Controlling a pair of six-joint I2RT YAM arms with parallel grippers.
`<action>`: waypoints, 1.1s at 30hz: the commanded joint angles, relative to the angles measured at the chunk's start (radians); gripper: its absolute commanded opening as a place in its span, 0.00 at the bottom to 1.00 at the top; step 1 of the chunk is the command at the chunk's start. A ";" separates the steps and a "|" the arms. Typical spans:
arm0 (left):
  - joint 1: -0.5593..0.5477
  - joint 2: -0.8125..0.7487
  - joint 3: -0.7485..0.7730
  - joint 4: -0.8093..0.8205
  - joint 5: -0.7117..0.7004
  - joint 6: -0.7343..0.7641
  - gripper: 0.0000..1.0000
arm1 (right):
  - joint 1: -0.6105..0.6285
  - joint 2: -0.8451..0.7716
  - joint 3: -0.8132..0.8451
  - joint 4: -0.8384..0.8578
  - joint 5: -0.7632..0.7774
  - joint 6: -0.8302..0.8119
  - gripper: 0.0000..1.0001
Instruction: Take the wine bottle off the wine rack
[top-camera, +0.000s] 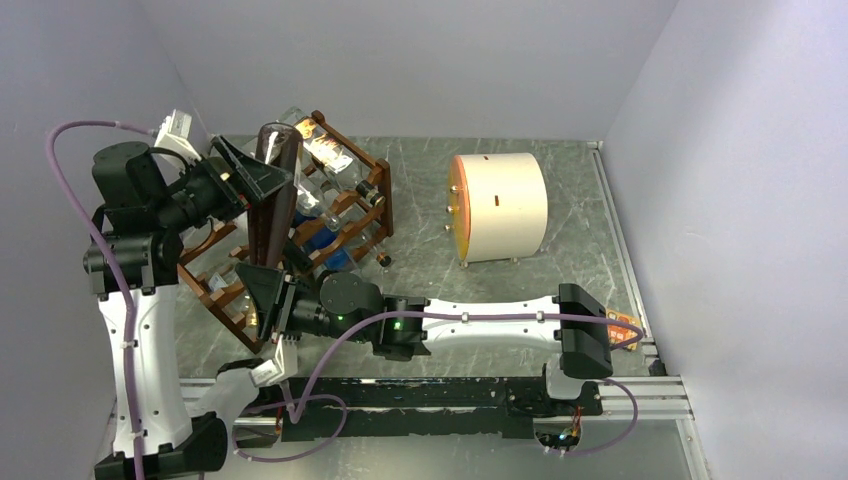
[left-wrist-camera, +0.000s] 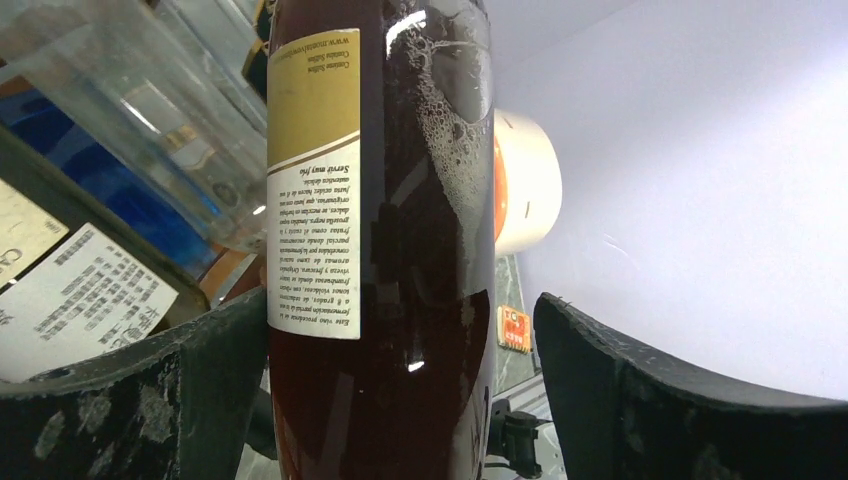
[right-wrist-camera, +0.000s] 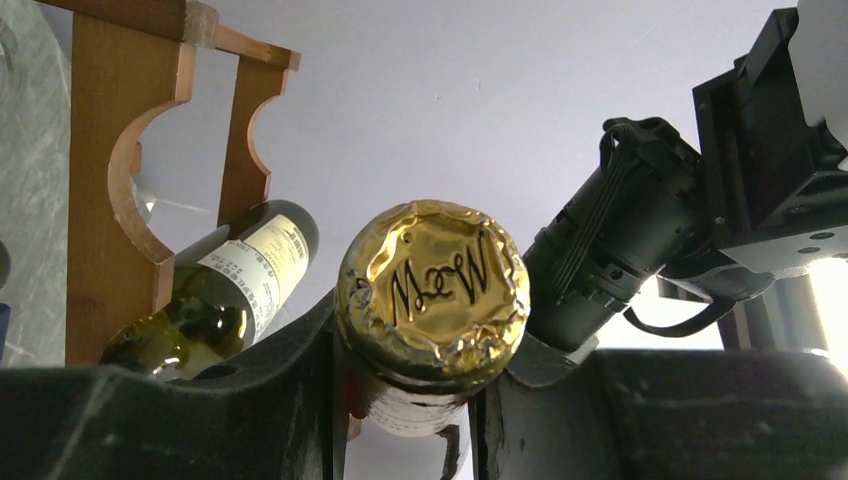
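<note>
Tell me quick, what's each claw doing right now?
Left gripper: open, fingers astride the wine bottle, gap on one side.
Right gripper: closed on the wine bottle's neck, just under its gold foil top.

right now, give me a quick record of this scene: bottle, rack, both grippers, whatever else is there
wine bottle: dark glass, gold foil cap
right gripper: shut on the bottle's neck, just under the cap
left gripper: open, one finger on each side of the bottle's body
wine rack: reddish-brown wood, other bottles lying in it
cream drum: right of the rack in the top view, not touching it
</note>
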 joint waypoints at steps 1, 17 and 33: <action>0.001 -0.055 -0.014 0.280 0.129 -0.053 0.99 | 0.009 -0.071 0.031 0.147 0.047 -0.099 0.00; 0.001 -0.086 -0.019 0.237 -0.089 -0.008 0.99 | -0.010 -0.212 -0.022 0.137 0.193 -0.054 0.00; 0.001 -0.115 -0.030 0.238 -0.124 0.023 0.99 | -0.070 -0.345 0.023 0.127 0.337 0.072 0.00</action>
